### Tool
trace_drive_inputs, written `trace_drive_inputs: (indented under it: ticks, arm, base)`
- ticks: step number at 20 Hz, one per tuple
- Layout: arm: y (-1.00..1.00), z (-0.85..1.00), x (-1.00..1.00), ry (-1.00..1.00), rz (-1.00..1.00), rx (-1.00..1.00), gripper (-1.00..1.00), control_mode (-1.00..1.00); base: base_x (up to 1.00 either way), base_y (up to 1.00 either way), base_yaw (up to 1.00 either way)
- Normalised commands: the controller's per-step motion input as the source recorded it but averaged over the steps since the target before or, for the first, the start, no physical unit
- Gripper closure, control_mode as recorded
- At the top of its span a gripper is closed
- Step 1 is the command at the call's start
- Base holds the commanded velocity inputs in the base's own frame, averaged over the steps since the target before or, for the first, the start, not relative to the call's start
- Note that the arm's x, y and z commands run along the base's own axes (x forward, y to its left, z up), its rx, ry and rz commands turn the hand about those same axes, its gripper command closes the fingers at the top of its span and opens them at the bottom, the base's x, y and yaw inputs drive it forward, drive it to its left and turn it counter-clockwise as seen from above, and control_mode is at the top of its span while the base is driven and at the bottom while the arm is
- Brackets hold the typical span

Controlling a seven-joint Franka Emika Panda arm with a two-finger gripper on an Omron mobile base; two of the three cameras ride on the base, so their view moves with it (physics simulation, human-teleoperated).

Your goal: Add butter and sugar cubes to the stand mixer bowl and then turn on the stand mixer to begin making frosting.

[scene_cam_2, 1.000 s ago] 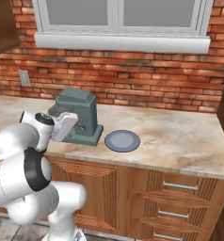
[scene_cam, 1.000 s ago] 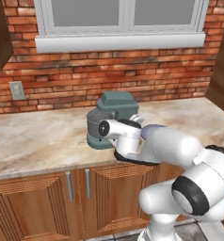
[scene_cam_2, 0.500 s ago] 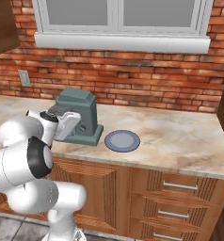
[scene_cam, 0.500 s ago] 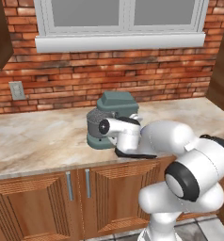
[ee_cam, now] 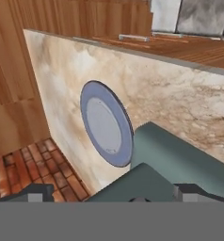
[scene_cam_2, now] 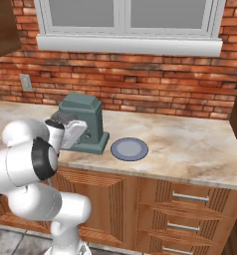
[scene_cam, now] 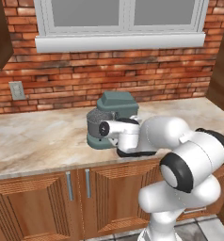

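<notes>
The two-finger gripper (ee_cam: 111, 193) stands wide apart and holds nothing, its two small dark fingertips (ee_cam: 36, 192) rising far from each other at the bottom of the hand view. Between them, at lower centre and lower right of that view, lies the dull teal-green stand mixer (ee_cam: 180, 162), seen close up as flat boxy surfaces. Just beside the mixer, at centre left of the hand view, lies a flat round blue-grey plate (ee_cam: 106, 123) on the beige marbled stone bench (ee_cam: 180, 108); whether plate and mixer touch cannot be told there. In the left base view the white arm's hand sits at the frame's centre, right in front of the mixer (scene_cam: 115, 104), whose speckled dark grey round front faces left. In the right base view the mixer (scene_cam_2: 83, 119) stands left of centre on the bench (scene_cam_2: 190, 149), with the arm's white wrist against its left side, and the plate (scene_cam_2: 129, 148) lies just to its right, slightly apart from its base. Behind the bench runs a red brick wall (scene_cam_2: 155, 84) under a white-framed window (scene_cam_2: 125, 25), and wooden cabinets (scene_cam_2: 180, 209) fill the space below.
</notes>
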Motion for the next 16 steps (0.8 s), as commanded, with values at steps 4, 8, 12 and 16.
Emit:
trace_drive_inputs:
  ticks: [4, 8, 12, 16]
  arm:
    - [-0.04, -0.18, 0.16, -0.03, 0.00, 0.00, -1.00, -1.00]
    - [0.00, -0.06, 0.14, -0.02, 0.00, 0.01, -1.00, -1.00]
    - [0.00, 0.00, 0.15, -0.02, 0.00, 0.02, -1.00, -1.00]
    - [0.00, -0.02, 0.22, -0.01, 0.00, 0.02, -1.00, -1.00]
  base:
    - [0.00, 0.00, 0.00]
    - [0.00, 0.00, 0.00]
    - [0.00, 0.00, 0.00]
    - [0.00, 0.00, 0.00]
